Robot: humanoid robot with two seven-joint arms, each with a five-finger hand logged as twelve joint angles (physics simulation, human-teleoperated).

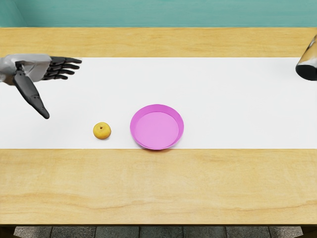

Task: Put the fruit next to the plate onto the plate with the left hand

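While my left hand hangs released, fingers straight, over the far left corner of the white mat, the small round yellow fruit sits near the mat's front edge, just left of the shallow pink plate. I judge it light, firm and apt to roll, so I'd pinch across its middle from above. Open mat lies between hand and fruit. Only part of a shiny cylinder shows at the right edge.
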